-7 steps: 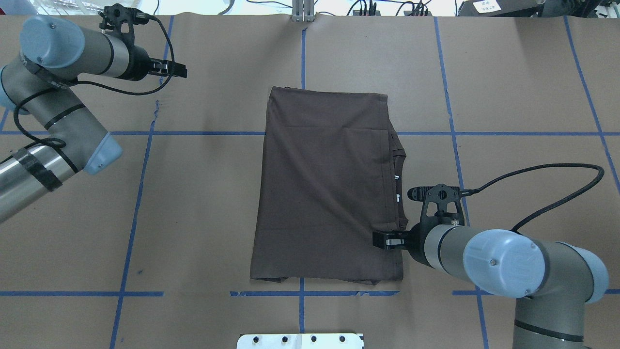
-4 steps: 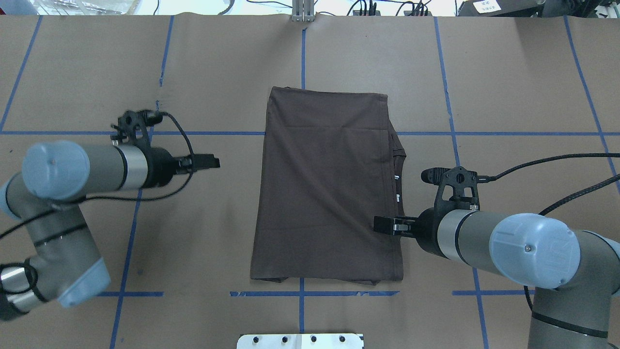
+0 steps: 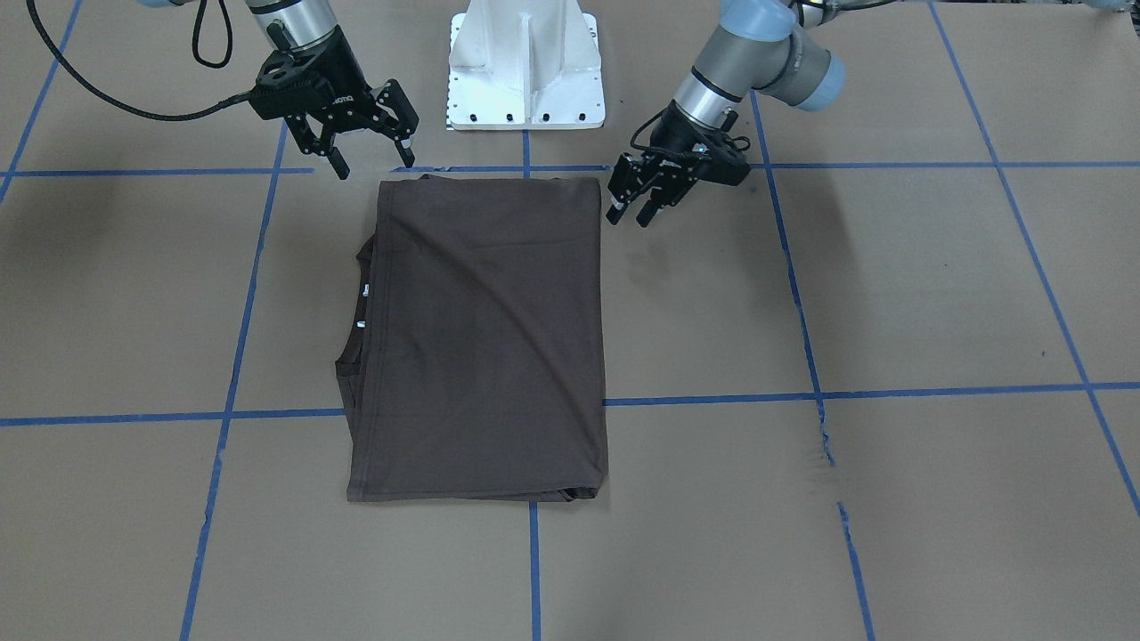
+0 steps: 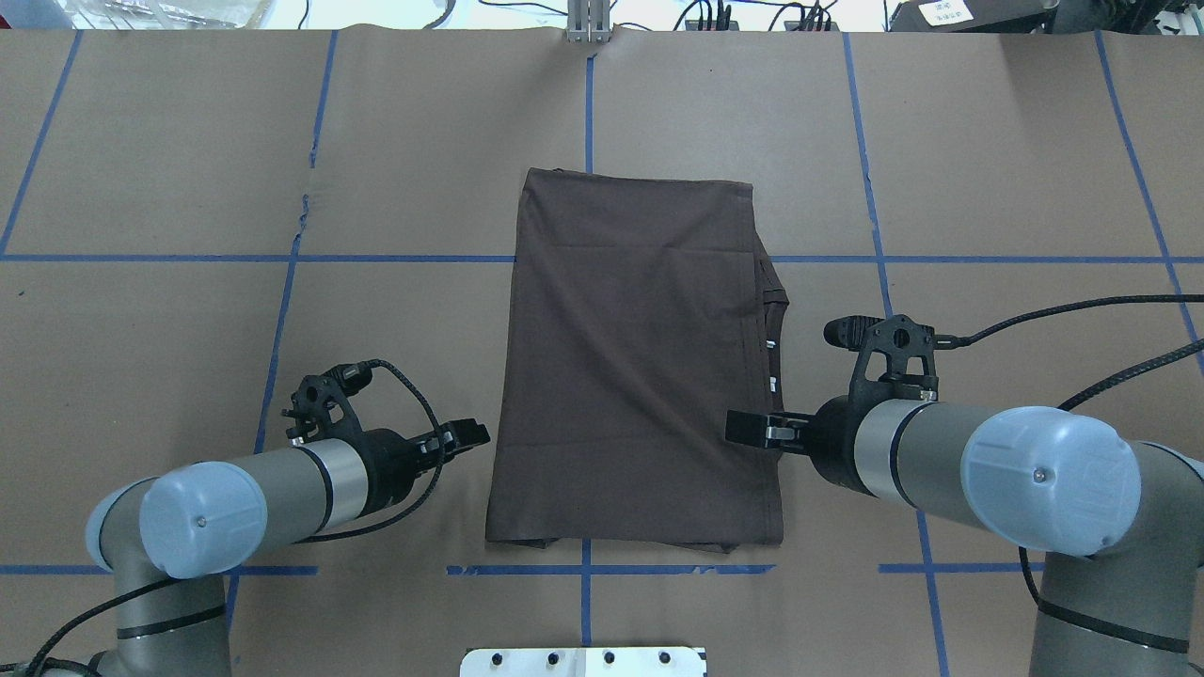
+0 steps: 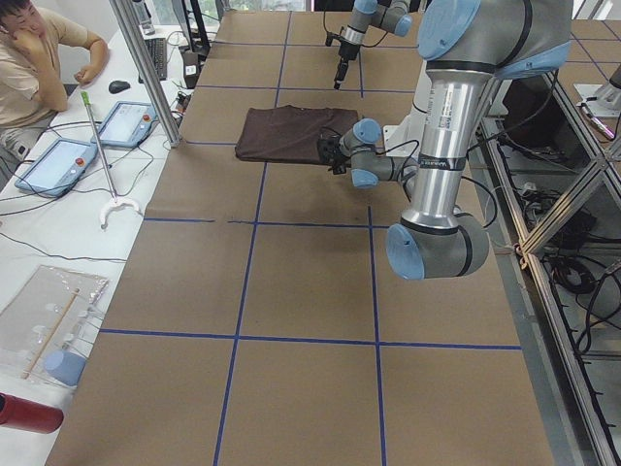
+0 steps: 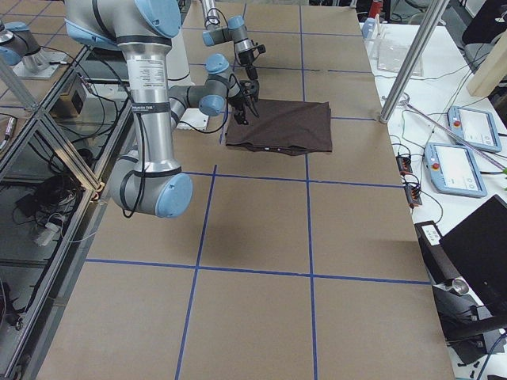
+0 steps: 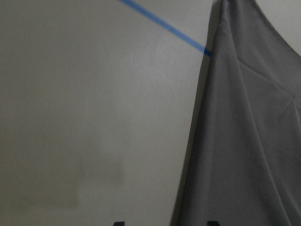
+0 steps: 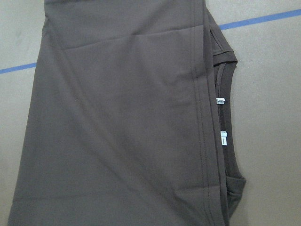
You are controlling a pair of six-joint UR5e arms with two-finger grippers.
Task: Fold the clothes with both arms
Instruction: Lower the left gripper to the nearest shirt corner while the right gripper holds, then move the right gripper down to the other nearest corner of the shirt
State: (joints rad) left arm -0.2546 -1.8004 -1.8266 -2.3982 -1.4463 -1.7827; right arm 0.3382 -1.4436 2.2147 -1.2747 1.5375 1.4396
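Start closest in, at the white pedestal base, bolted on the near edge of the table.

Just past it, on the robot's left, find the left gripper. Hangs low over the brown paper with fingers parted and grips nothing. Points toward the T-shirt, whose near left corner lies just ahead of it, close but apart. From the left wrist camera, shows only two fingertips at the bottom edge. Has the shirt's long folded side running away ahead of them and a blue tape line crossing farther on.

Across the garment, find the right gripper. Spreads wide and carries nothing, with no cloth between the fingers. Hovers at the shirt's near right corner.

Ahead of both grippers, see the dark brown shirt lying flat as a folded rectangle. Beyond the right gripper, along that side, note the ribbed collar and two white neck tags peeking from under the top layer.

Farthest, off to the right gripper's side of the table, spot a seated person at a bench.
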